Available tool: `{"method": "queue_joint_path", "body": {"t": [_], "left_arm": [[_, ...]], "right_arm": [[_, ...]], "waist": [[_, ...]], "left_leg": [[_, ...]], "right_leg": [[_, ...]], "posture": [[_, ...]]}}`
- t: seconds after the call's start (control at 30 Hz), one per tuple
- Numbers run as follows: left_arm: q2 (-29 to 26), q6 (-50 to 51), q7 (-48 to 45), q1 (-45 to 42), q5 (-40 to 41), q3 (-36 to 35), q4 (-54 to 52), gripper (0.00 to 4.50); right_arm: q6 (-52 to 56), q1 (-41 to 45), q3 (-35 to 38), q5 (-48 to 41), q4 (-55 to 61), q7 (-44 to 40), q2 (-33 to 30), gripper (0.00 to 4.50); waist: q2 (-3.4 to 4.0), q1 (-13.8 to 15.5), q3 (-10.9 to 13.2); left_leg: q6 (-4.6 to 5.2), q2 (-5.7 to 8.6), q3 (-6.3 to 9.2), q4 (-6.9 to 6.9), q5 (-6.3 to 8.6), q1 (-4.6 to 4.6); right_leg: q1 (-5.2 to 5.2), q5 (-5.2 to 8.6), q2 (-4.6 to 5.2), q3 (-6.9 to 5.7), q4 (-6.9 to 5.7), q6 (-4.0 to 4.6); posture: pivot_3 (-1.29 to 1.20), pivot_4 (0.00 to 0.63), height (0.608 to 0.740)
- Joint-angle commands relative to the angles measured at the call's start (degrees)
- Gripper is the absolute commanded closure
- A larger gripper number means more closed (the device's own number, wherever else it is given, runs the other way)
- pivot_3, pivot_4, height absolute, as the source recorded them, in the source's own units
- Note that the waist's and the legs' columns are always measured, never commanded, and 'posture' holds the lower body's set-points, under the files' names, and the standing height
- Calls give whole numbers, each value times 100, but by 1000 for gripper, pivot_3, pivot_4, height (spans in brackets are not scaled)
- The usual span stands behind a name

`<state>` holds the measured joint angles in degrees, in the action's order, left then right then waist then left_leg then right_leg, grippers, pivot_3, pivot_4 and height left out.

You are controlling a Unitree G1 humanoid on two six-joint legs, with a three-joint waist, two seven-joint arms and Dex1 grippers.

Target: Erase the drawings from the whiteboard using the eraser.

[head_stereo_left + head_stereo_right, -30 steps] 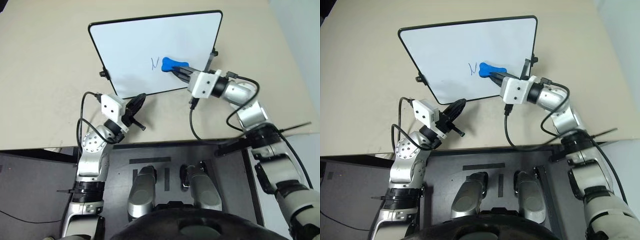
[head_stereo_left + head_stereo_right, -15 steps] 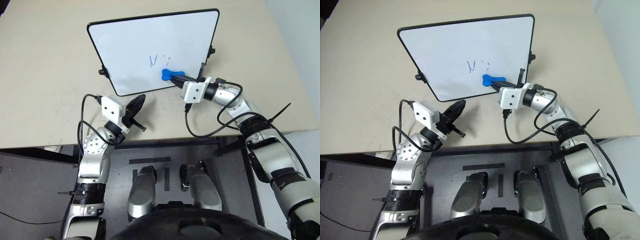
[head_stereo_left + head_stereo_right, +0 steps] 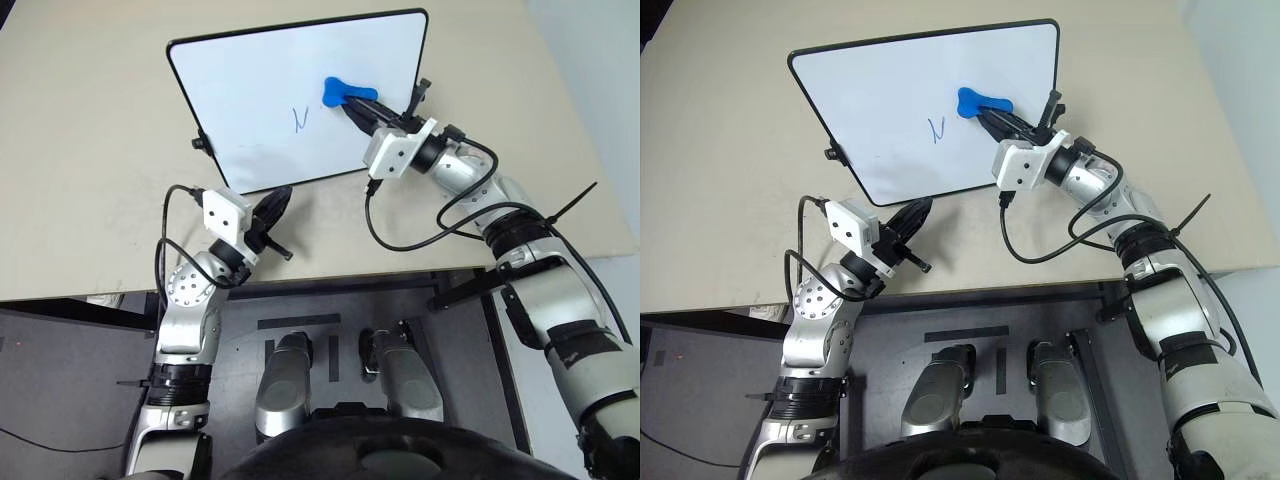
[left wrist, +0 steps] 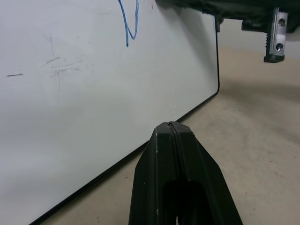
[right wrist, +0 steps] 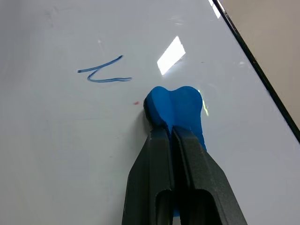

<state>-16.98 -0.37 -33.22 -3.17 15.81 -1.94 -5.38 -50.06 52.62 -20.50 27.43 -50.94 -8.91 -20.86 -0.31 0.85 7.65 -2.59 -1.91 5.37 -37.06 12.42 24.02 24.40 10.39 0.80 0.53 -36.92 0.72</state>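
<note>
1. A large glossy white whiteboard (image 3: 270, 100) with rounded corners and a thin black frame is seen lying on a beige tabletop (image 3: 90, 150).
2. A small bright blue bone-shaped eraser (image 3: 345, 94) is pressed against the board's right half, well up from its near edge, and is clamped between the two black fingers of the right gripper (image 3: 362, 108), whose jaws are closed on it.
3. In the right wrist view the eraser (image 5: 176, 110) is shown protruding just past the fingertips, with its rounded head flat on the white surface.
4. A blue N-shaped squiggle (image 3: 299, 121) is seen just beside the eraser, toward the robot's left and slightly nearer the robot, not touched by it.
5. A tiny red speck (image 5: 136, 102) is seen on the board right next to the eraser's head.
6. The left gripper (image 3: 272, 207) is held at the board's near edge with its fingers closed together on nothing.
7. Faint grey smudges (image 4: 58, 70) are visible on the board in the left wrist view.
</note>
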Motion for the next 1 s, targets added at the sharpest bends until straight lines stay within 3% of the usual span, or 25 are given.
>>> {"method": "queue_joint_path", "body": {"t": [0.03, 0.37, 0.67, 1.0], "left_arm": [[4, -131, -6, -64, -4, 1, -90, 4500], [5, -146, -6, -79, -7, -1, -72, 4500], [3, -164, -22, -110, -2, 10, -42, 4500], [2, -181, -27, -133, -3, 24, -8, 4500]], "right_arm": [[78, -57, -28, -67, -170, -181, 42, 4465], [94, -115, -193, -96, -421, -711, 281, 4465], [-63, 256, 99, 94, -10, 184, 247, 4465], [-61, 186, -118, 105, -67, 57, 444, 4465]], "waist": [[0, 0, 0], [0, -29, 0], [4, -50, 2], [6, -78, 3]], "left_leg": [[0, 0, 0, 0, 0, 0], [-4, 0, 0, 2, 3, -2], [-5, -1, 0, 6, 3, 7], [-5, 0, -1, 14, 3, 10]], "right_leg": [[0, 0, 0, 0, 0, 0], [0, -1, 0, 3, 1, 1], [13, -1, 0, 6, 5, 1], [19, 1, -1, 9, 12, -1]], "posture": [[0, 150, 740], [0, 150, 740], [0, 150, 740], [0, 150, 740]]}}
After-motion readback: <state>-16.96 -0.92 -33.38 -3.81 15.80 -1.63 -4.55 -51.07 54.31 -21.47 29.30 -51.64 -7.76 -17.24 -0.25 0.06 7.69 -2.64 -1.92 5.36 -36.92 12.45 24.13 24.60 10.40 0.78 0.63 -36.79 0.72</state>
